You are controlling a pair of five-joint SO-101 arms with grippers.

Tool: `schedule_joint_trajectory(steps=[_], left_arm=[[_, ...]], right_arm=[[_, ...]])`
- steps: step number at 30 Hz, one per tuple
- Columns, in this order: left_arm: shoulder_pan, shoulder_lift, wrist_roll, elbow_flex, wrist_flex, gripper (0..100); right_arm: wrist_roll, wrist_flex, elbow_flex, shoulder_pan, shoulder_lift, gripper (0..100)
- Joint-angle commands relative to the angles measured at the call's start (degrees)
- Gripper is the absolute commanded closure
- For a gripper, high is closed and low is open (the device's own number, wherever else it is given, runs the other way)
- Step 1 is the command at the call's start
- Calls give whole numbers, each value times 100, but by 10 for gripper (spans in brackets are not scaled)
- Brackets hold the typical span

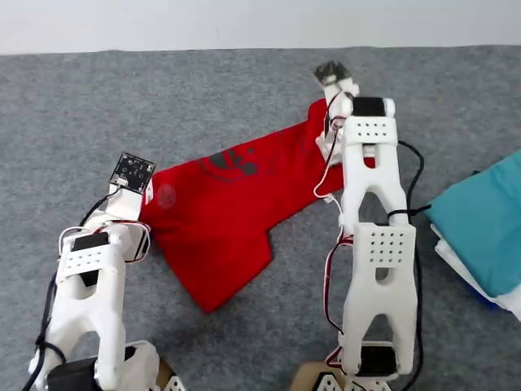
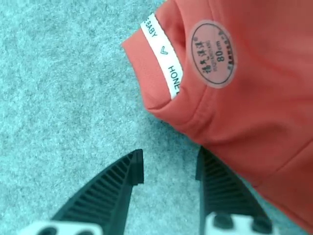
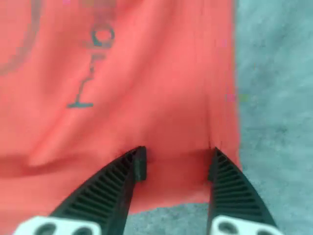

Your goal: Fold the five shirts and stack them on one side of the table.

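A red shirt (image 1: pixel 228 212) with dark print lies spread across the middle of the grey table. Its collar (image 2: pixel 161 54), with a white label and a round size sticker (image 2: pixel 212 54), lies just ahead of my left gripper (image 2: pixel 168 169). That gripper is open and low over the grey cloth, with one finger (image 2: pixel 210 181) at the shirt's edge. My right gripper (image 3: pixel 177 164) is open over the far end of the red shirt (image 3: pixel 146 88), near its hem, with red fabric under both fingers. In the high view the right arm (image 1: pixel 370 163) covers that end of the shirt.
A stack of folded shirts (image 1: pixel 484 232), teal on top with white and blue beneath, sits at the table's right edge. Bare grey cloth (image 1: pixel 122 98) stretches left of and behind the red shirt. Both arm bases stand at the near edge.
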Motion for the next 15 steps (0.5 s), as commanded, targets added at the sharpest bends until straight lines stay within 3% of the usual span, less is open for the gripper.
schedule_joint_trajectory(steps=[1,6,10,15], left_arm=[[35,-132,0,-22,-105,816],[35,-132,0,-22,-105,816],[35,-132,0,-22,-105,816],[35,-132,0,-22,-105,816]], right_arm=[[-70,57,-334,75,180,780],[-53,180,-554,31,321,809],[-26,347,-589,-13,356,984],[299,1051,-695,22,312,989]])
